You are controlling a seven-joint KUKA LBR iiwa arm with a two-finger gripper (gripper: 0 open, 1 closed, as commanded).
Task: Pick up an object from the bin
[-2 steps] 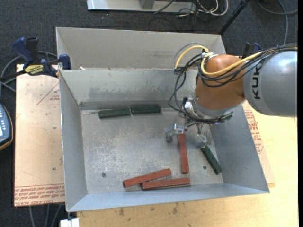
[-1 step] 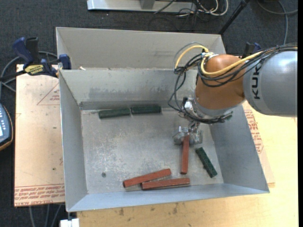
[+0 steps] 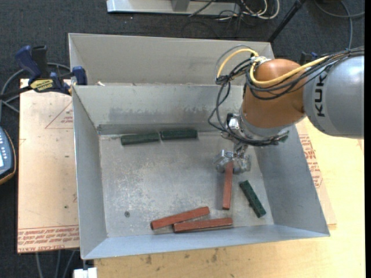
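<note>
Red-brown bar (image 3: pixel 226 193) lies at 4 o'clock on the bin (image 3: pixel 87 172) floor, long axis running 12 to 6, its top end under the gripper (image 3: pixel 233 161). Claw open or closed: cannot tell. Probably an end approach, since a dark green bar (image 3: pixel 253 198) crowds its 3 o'clock side. 2 more red-brown bars (image 3: pixel 179 218) touch at 6 o'clock. 2 green bars (image 3: pixel 139 138) line the back wall at 11.

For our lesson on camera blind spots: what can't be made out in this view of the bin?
- Camera view: the top end of the lone red-brown bar at right lies under the gripper; contact unclear.
- Camera view: the orange wrist cover hides the back right corner of the bin.
- Camera view: the dark speck on the floor, front left, is too small to identify.
</note>
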